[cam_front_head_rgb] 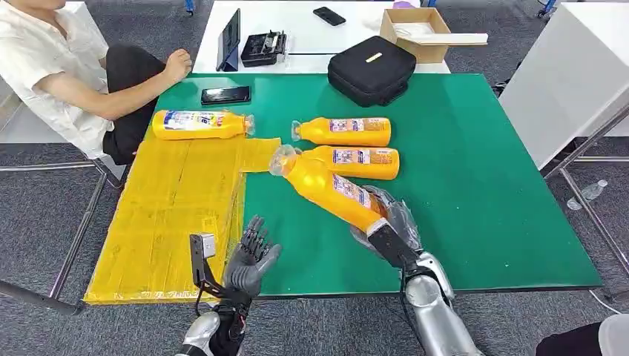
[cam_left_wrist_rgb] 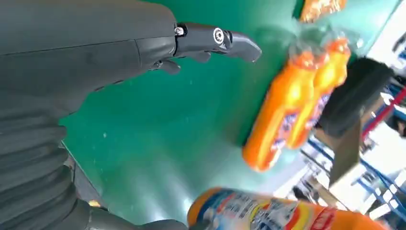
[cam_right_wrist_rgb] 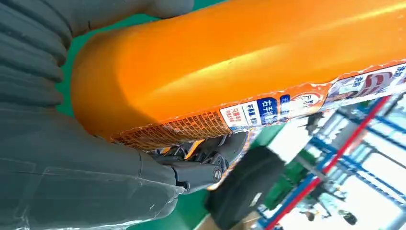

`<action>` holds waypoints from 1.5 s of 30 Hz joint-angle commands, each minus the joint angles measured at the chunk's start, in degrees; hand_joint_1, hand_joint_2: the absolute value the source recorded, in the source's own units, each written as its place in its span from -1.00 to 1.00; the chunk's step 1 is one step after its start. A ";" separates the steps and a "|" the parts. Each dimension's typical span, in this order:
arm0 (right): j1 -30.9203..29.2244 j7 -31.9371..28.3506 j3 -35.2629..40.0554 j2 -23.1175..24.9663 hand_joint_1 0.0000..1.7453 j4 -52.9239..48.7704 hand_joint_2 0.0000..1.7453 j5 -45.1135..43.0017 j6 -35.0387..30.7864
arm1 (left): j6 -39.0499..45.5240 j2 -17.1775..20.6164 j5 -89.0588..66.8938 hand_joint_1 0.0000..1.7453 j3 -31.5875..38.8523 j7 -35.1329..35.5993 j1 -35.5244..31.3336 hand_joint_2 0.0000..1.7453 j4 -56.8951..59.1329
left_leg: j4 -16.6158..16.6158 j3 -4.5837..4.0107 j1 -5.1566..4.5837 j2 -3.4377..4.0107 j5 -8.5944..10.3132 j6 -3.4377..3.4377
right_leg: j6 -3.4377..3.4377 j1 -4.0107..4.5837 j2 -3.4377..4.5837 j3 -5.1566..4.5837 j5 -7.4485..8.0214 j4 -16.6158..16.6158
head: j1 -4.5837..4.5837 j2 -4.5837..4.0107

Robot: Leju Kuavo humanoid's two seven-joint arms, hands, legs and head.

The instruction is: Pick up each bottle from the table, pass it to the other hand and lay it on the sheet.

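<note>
Right robot hand (cam_front_head_rgb: 387,225) wrapped round the base end of a tilted orange plastic bottle with a printed label (cam_front_head_rgb: 326,185), fingers closed on it, clear cap end raised and pointing away toward the far left, above the green-covered surface (cam_front_head_rgb: 475,193); in the right wrist view, same orange bottle (cam_right_wrist_rgb: 249,62) pressed against the grey palm, dark fingers (cam_right_wrist_rgb: 201,165) curled beneath it; left robot hand (cam_front_head_rgb: 251,256) held palm up near the front edge of the surface, fingers spread apart, holding nothing; in the left wrist view, thumb (cam_left_wrist_rgb: 218,38) stretched out over the green cloth; two more orange bottles lying on their sides just beyond the held one, nearer one (cam_front_head_rgb: 356,162) and farther one (cam_front_head_rgb: 345,131), side by side, caps to the left; a fourth orange bottle (cam_front_head_rgb: 199,124) lying across the far end of the yellow sheet (cam_front_head_rgb: 170,215) on the left part of the surface; black phone (cam_front_head_rgb: 225,95) beyond that bottle; black zipped case (cam_front_head_rgb: 371,69) at the far edge; seated person's arm (cam_front_head_rgb: 126,93) resting at the far left corner.
</note>
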 commanded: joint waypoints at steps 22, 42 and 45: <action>-3.44 -3.30 16.07 -2.44 1.00 12.88 1.00 -3.39 3.51 | -1.84 -2.21 -12.42 -1.00 -6.40 -12.91 -4.99 1.00 -10.32 | 0.07 0.12 0.05 0.03 -0.09 0.02 | -0.28 0.11 -0.10 0.19 -0.08 0.00 | -0.02 0.00; -5.35 -4.05 21.50 -2.07 1.00 11.56 1.00 -5.20 3.35 | -1.55 -2.21 -4.65 -1.00 -6.68 -11.26 -9.13 1.00 -2.16 | 0.01 0.06 0.02 -0.01 -0.02 0.00 | -0.18 0.05 -0.08 0.11 -0.04 -0.01 | 0.02 0.00; -5.37 -3.93 21.41 -1.98 1.00 11.60 1.00 -5.39 3.36 | -1.85 -2.21 -4.68 -1.00 -6.96 -11.35 -9.00 1.00 -2.21 | 0.00 0.03 0.02 0.01 -0.02 0.00 | -0.14 0.05 -0.04 0.07 -0.03 -0.01 | 0.00 0.00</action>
